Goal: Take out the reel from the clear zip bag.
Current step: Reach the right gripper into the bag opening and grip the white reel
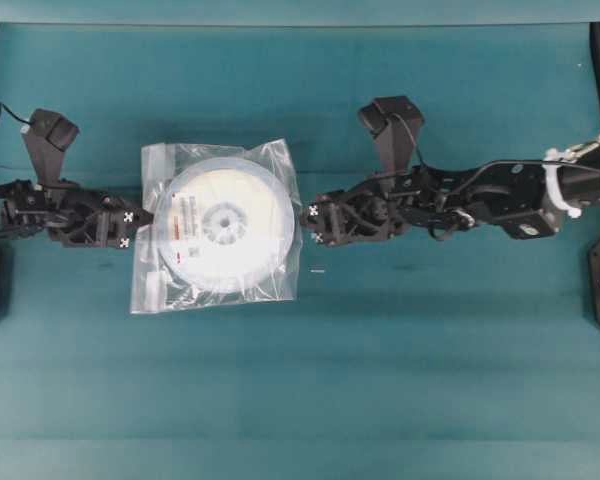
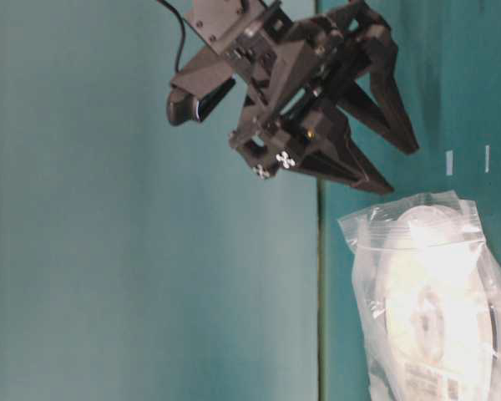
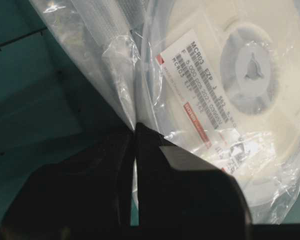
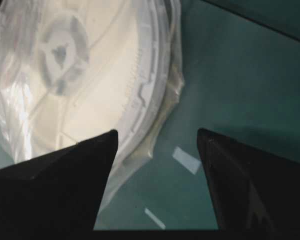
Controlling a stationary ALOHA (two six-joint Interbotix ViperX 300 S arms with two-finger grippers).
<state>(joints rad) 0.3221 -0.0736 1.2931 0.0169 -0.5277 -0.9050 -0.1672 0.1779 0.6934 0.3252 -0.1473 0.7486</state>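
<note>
White reel [image 1: 230, 225] (grey hub, red-marked label), clear bag [image 1: 275, 160], teal table [image 1: 380, 380].

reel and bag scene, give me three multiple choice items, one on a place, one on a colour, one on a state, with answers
1. Where is the reel?
A. inside the clear zip bag
B. bare on the table
C. lifted in the right gripper

2. What colour is the table surface?
A. white
B. teal
C. red

3. How do the two grippers stand?
A. both open
B. left gripper open, right gripper shut
C. left gripper shut on the bag's edge, right gripper open

Answers:
1. A, the overhead view shows crinkled plastic covering the whole reel.
2. B, the table is teal in every view.
3. C, the left wrist view shows its fingers pinched together on the plastic, while the right wrist view shows its fingers spread apart with nothing between them.
</note>
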